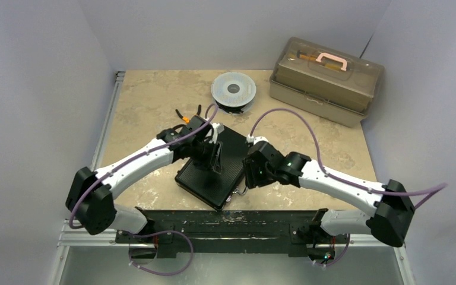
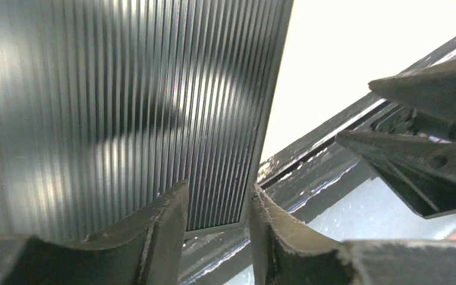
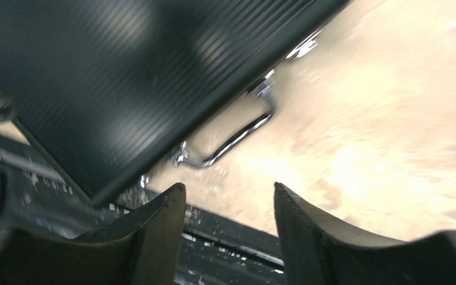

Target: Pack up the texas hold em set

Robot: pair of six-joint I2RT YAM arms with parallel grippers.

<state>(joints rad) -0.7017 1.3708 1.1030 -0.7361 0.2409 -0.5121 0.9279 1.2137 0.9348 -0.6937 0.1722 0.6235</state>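
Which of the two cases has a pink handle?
The translucent brown toolbox at the far right; the black ribbed briefcase in the middle has a silver handle.

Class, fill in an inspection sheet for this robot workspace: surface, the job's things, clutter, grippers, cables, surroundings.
Surface: beige mottled table; no spills seen.
Job's things: black ribbed briefcase lies flat and closed, its silver handle toward the right arm; no chips or cards in view.
Clutter: grey spool and translucent brown toolbox at the far edge, apart from the briefcase.
Grippers: left gripper open over the briefcase; right gripper open near the handle, holding nothing.
Cables: purple cables loop along both arms.
Surroundings: plain pale walls; black beam along the near edge, silver frame rails.
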